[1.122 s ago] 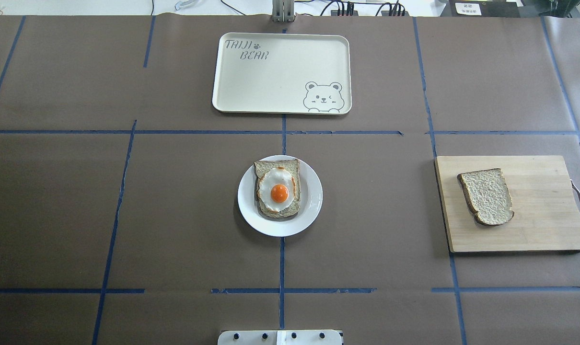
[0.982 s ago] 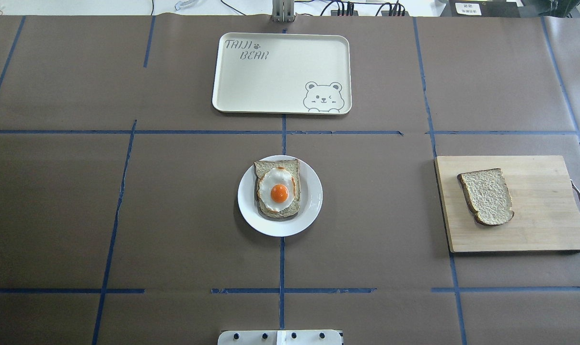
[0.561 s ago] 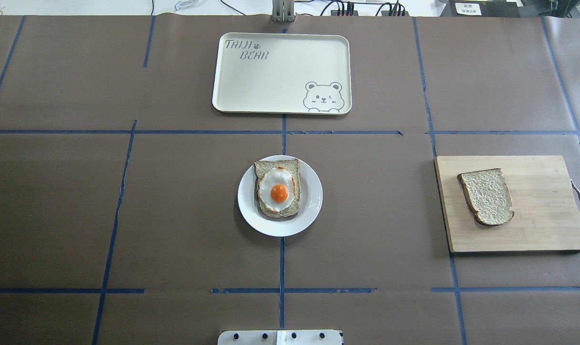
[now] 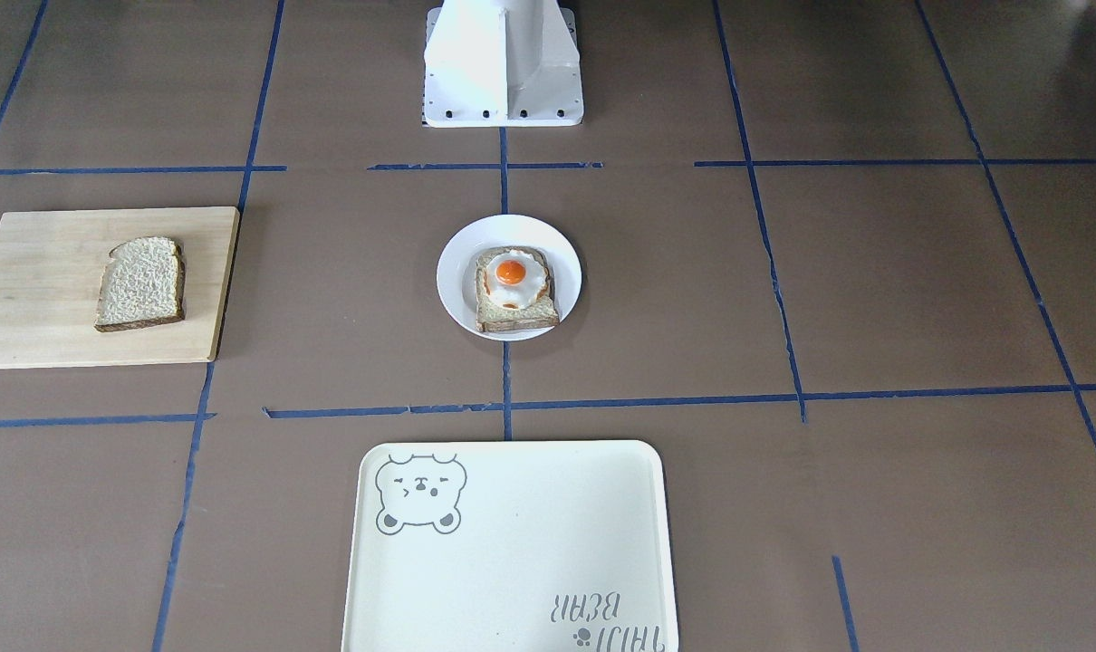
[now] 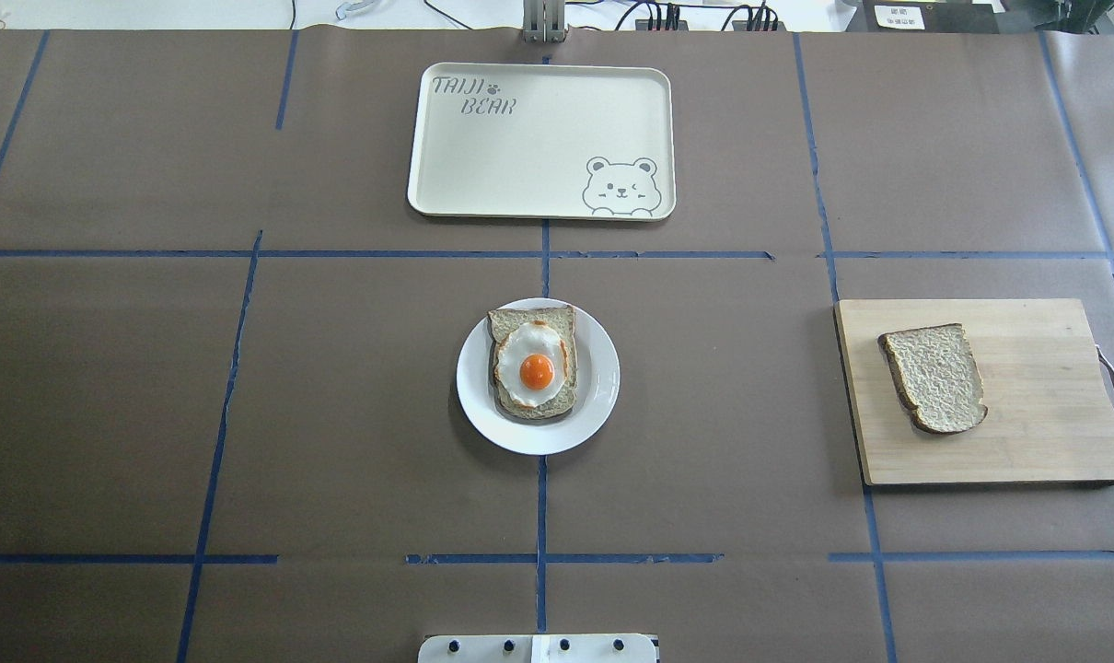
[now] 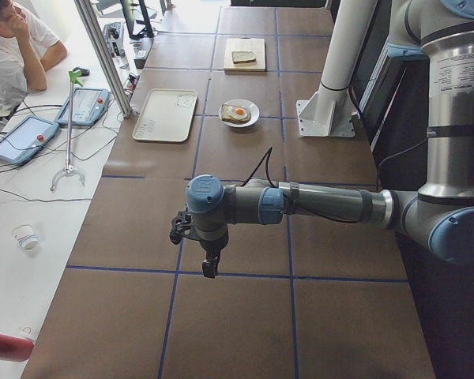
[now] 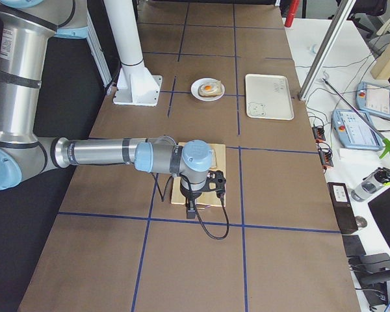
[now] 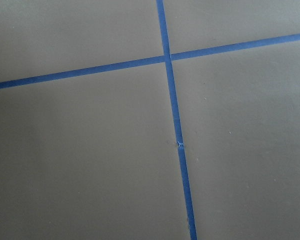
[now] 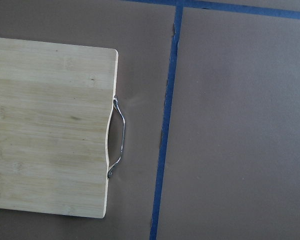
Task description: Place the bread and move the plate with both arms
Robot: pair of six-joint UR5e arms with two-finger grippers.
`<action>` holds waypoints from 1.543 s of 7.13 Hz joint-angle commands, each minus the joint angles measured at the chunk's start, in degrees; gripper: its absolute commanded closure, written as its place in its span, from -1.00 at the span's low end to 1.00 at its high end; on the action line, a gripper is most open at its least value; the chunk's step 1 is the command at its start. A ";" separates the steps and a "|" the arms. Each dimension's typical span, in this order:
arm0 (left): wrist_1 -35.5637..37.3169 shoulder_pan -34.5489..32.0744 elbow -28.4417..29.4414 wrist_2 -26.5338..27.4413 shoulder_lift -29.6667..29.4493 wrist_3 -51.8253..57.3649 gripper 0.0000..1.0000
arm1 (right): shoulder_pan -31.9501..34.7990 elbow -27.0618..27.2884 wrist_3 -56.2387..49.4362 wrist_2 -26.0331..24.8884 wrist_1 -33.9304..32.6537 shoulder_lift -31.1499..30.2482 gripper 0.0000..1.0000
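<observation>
Evidently nothing has moved in the last second: the bread [image 5: 934, 378] lies on the wooden board [image 5: 1045, 442], well apart from the plate [image 5: 603, 391], so the task looks unstarted. The left arm [image 6: 324, 204] and right arm [image 7: 97, 153] hover over the taped brown counter [image 5: 336, 414]. I cannot tell whether their fingers [image 6: 210, 267] are open or closed. A person [image 6: 16, 39] sits nearby.

One camera looks down on the plate [image 5: 601, 379] from behind me, another faces me from across it; both side cameras view it from afar, my wrist cameras sit close above the table [image 8: 90, 165]
</observation>
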 commanded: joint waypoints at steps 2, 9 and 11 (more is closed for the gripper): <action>-1.00 0.27 0.45 -4.78 0.02 0.01 -1.00 | -0.05 0.03 -0.04 0.04 0.01 0.15 -1.00; -3.19 1.76 1.06 -6.71 -0.24 -2.79 -1.00 | -10.12 -1.90 20.18 4.87 21.57 -0.03 -0.99; -7.23 1.76 1.15 -6.72 0.02 -2.45 -0.98 | -18.29 -2.25 37.76 2.95 33.79 -0.03 -0.99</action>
